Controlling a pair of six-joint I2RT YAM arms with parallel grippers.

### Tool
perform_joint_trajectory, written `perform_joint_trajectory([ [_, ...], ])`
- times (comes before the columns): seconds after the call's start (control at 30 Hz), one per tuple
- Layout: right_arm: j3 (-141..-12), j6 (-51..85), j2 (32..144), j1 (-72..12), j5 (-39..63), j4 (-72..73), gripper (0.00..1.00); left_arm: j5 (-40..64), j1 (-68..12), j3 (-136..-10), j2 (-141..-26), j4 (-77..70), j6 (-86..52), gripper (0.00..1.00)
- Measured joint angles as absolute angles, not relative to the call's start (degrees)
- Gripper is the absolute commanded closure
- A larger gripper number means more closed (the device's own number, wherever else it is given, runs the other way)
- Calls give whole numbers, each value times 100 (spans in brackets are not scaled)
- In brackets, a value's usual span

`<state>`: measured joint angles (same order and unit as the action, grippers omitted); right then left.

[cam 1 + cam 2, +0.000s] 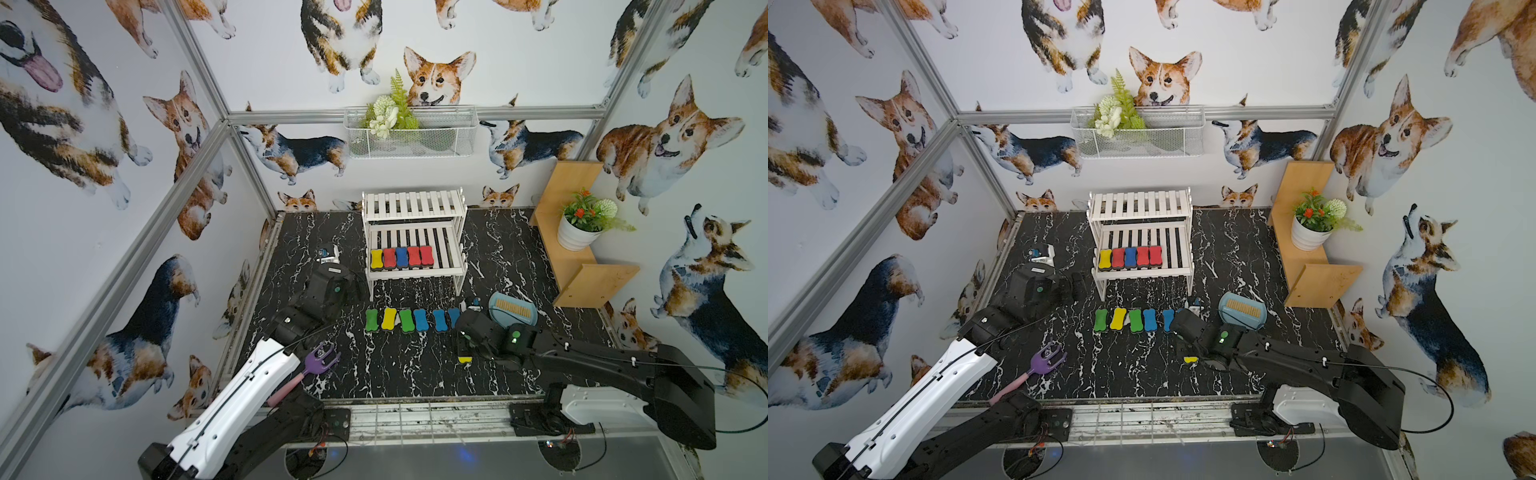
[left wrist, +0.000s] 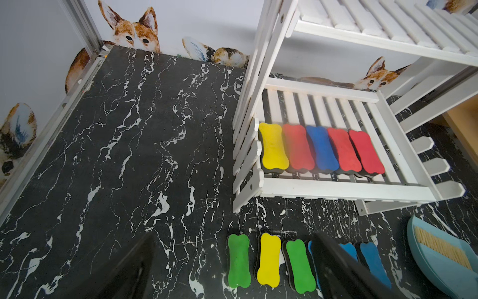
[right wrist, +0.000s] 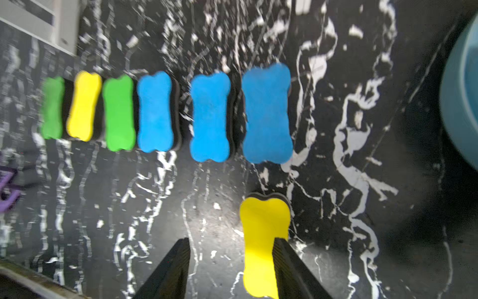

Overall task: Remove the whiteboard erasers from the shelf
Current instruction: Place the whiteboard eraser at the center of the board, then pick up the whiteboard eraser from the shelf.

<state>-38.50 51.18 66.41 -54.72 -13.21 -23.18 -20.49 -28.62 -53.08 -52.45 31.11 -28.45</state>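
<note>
I record five bone-shaped foam whiteboard erasers (image 2: 322, 148) on the lower tier, at the front rail, of the white slatted two-tier shelf (image 2: 336, 190), which stands at the rear edge of the black marbled tabletop (image 1: 395, 374). Six more erasers (image 3: 155, 114) lie in a row mid-tabletop; one yellow eraser (image 3: 261, 227) lies nearer the front edge. Right gripper (image 3: 230, 240): jaws parted, clamping nothing, one finger (image 3: 292, 271) over that yellow eraser. Left gripper (image 2: 234, 235): spread wide, empty, near the shelf.

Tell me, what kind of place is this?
Probably a staged robot test booth: an aluminium frame lines corgi-printed walls, and the left arm and right arm stand at the edge of a marble-patterned tabletop.
</note>
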Motion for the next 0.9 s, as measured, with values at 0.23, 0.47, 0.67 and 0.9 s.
perform_joint_trajectory([
  [0.23, -5551, 4141, 7144, -4928, -1492, -2405, 46, -2010, -2849, -5273, -5201, 3127, -2847, 1],
  [0.47, -6879, 3387, 8466, -4010, -1341, -2071, 47, -2016, -2825, -5273, -5050, 3199, -2847, 1],
  [0.67, -7579, 3140, 9338, -3763, -1280, -1855, 46, -2032, -2823, -5280, -4980, 3301, -2849, 1],
  [0.9, -7712, 3135, 9751, -3669, -1323, -1686, 47, -2034, -2818, -5280, -4947, 3369, -2849, 1],
])
